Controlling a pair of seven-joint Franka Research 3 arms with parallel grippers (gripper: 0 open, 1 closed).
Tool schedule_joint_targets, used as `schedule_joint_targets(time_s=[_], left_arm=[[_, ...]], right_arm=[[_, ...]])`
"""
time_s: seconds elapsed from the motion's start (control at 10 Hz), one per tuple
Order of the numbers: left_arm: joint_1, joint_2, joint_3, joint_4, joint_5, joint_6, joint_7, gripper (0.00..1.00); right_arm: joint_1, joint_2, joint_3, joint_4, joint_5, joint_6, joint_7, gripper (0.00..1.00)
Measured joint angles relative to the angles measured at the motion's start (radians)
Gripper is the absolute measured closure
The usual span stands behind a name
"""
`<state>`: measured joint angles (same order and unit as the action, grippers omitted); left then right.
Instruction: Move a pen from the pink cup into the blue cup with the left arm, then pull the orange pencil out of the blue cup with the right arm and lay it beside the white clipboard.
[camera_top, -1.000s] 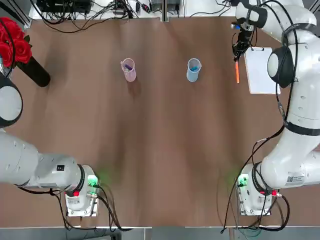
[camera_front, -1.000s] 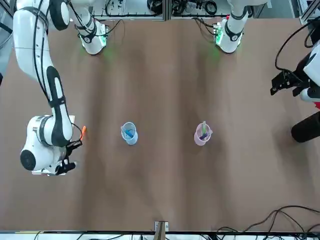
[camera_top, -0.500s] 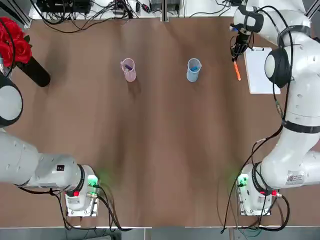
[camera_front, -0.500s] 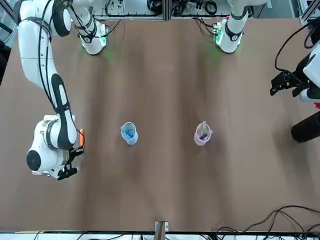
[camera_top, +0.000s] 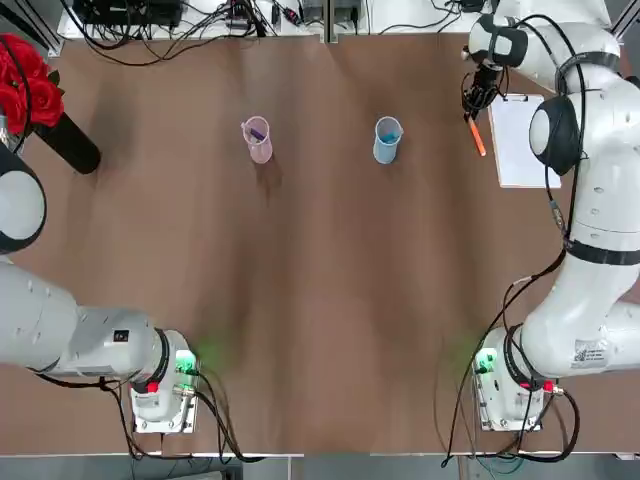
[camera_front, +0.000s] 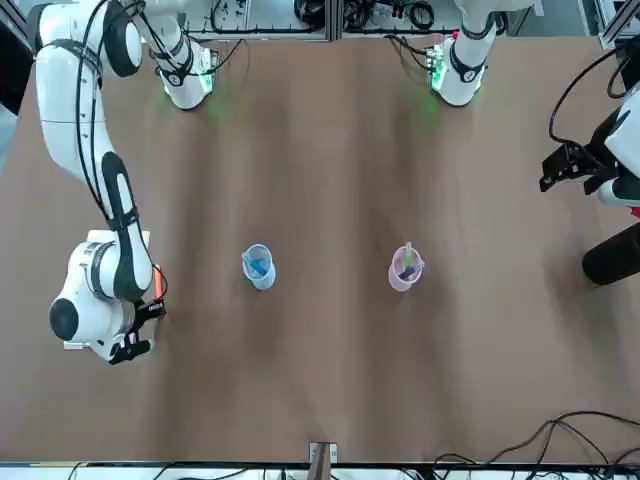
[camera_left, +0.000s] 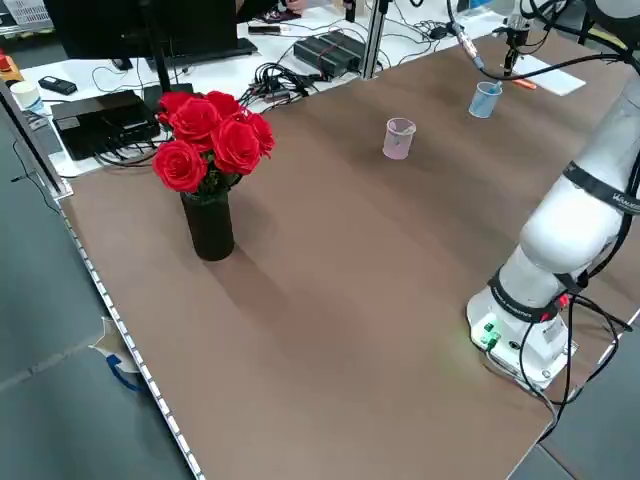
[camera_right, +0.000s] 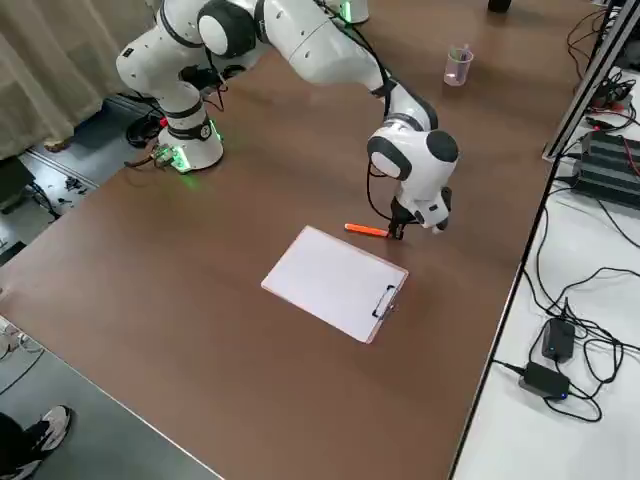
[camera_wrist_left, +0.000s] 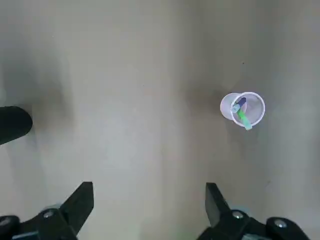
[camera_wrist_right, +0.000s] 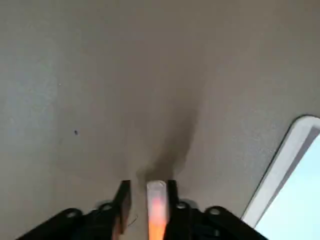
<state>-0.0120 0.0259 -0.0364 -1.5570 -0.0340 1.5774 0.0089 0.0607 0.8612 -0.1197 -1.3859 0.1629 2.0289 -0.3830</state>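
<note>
The orange pencil (camera_top: 477, 137) lies flat on the table along the left edge of the white clipboard (camera_top: 522, 140). My right gripper (camera_top: 469, 114) stands over the pencil's far end. In the right wrist view the pencil (camera_wrist_right: 157, 210) sits between the fingers with a gap on one side, so the right gripper (camera_wrist_right: 147, 192) is open. The blue cup (camera_top: 387, 140) holds a blue pen. The pink cup (camera_top: 257, 139) holds a green and a purple pen (camera_wrist_left: 242, 112). My left gripper (camera_wrist_left: 150, 200) hangs open and empty, high off to the left.
A black vase of red roses (camera_top: 40, 100) stands at the far left of the table. Cables and boxes (camera_top: 180, 15) line the far edge behind the table. Both arm bases sit at the near edge.
The right gripper carried the pencil a little farther back beside the clipboard and set it down. Its fingers have loosened from the pencil. The left arm has not moved.
</note>
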Motion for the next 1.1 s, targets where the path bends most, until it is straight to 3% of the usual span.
schedule_joint_targets(time_s=[0.3,0.4,0.7,1.1], left_arm=[[0.000,0.001,0.000,0.000,0.000,0.000,0.000,0.01],[0.000,0.001,0.000,0.000,0.000,0.000,0.000,0.01],[0.000,0.002,0.000,-0.001,0.000,0.000,0.000,0.01],[0.000,0.001,0.000,0.000,0.000,0.002,-0.011,0.01]], right_arm=[[0.002,-0.001,0.000,0.035,0.000,-0.022,0.000,0.08],[0.004,-0.014,-0.008,0.074,0.000,-0.092,0.000,0.00],[0.008,-0.145,-0.059,0.188,0.000,-0.253,0.064,0.00],[0.010,-0.421,-0.039,0.189,-0.043,-0.349,0.336,0.00]])
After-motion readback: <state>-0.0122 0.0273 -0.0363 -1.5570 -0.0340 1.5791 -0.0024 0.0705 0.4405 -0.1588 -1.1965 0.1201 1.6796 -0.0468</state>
